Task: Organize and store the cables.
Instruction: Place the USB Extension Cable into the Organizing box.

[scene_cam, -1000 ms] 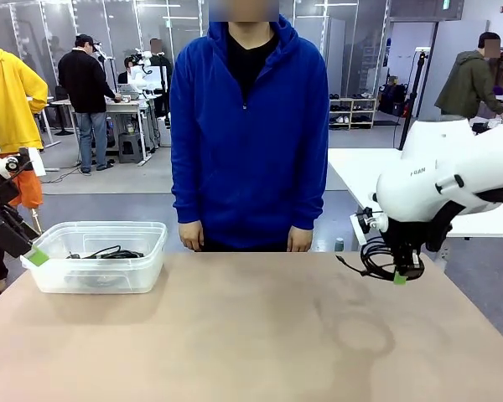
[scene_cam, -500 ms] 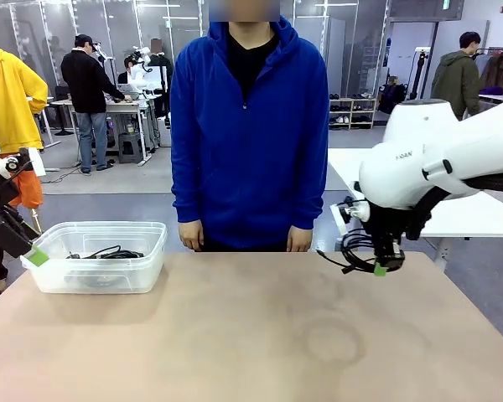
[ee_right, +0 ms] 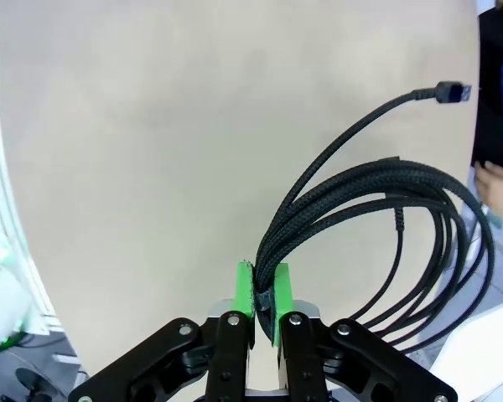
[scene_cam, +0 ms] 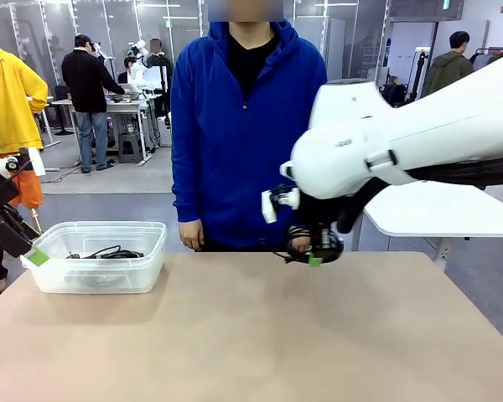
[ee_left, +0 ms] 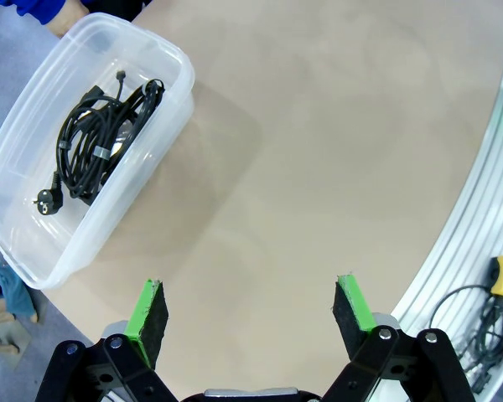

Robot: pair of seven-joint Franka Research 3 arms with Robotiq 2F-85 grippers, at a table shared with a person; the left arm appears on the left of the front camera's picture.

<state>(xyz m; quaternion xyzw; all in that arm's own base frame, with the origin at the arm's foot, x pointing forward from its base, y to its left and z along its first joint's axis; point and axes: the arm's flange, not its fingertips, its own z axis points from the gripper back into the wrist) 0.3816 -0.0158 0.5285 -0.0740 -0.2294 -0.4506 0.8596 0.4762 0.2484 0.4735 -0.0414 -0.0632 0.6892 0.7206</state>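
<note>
Right fingers (ee_right: 263,295) are clamping together on a braided black cable coil (ee_right: 377,218), loops hanging clear above the tan surface (scene_cam: 251,335). Left fingers (ee_left: 250,310) are standing wide apart, gripping nothing. Farther left, another black cable (ee_left: 96,142) is lying inside the clear bin (scene_cam: 147,251). Person (scene_cam: 247,126) is standing beyond.

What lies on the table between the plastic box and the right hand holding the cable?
Nothing: bare table in the front view between box and right hand gripping its cable.
</note>
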